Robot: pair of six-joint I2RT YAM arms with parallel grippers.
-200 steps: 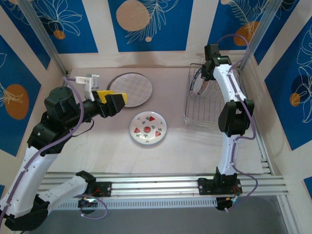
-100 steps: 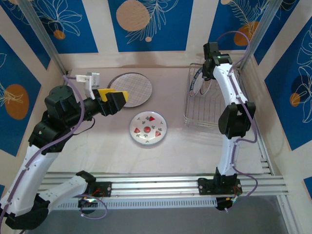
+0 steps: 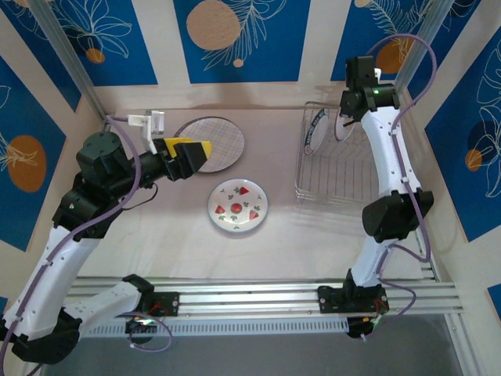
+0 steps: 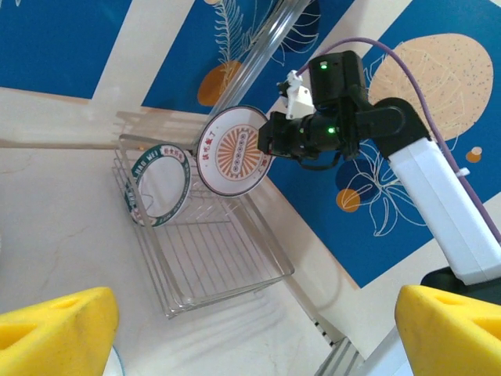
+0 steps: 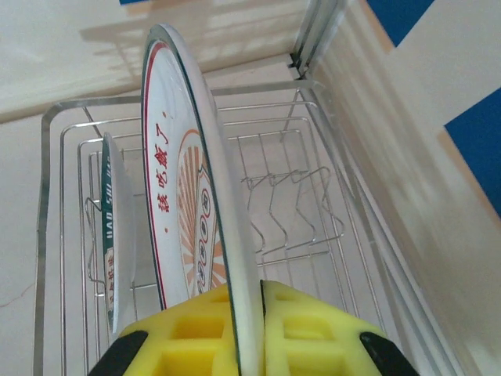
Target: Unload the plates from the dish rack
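Clamping down with the right fingers (image 5: 270,313): both yellow pads pressed flat against the rim of the red-lettered plate (image 5: 184,196), shut on it from either side, no gap showing. Holding that plate on edge, upright, gripped at one spot on the rim with the rest sticking out past the fingertips. Showing its face, red characters around an orange sunburst, toward the left arm. Hanging it up over the far end of the dish rack (image 5: 313,204), above the wires as seen from the left wrist camera. Just beside it, down in the rack: a second plate (image 5: 117,235), green-rimmed, standing upright in a slot near the far left corner, close to the held one but apart from it.

Over to the left fingers (image 3: 186,149) now: spread wide open, gripping nothing, yellow tips far apart at the bottom corners of the wrist camera, pointing across the desk (image 3: 172,235) toward the rack. From above, hovering at the left edge of the crosshatched plate (image 3: 219,141), grey, lying flat near the back of the desk; well above it, not touching it. Nearer the arms and a little to the right, the white plate (image 3: 238,207) with red and green fruit marks, also flat on the desk, apart from the crosshatched one and well clear of the rack.
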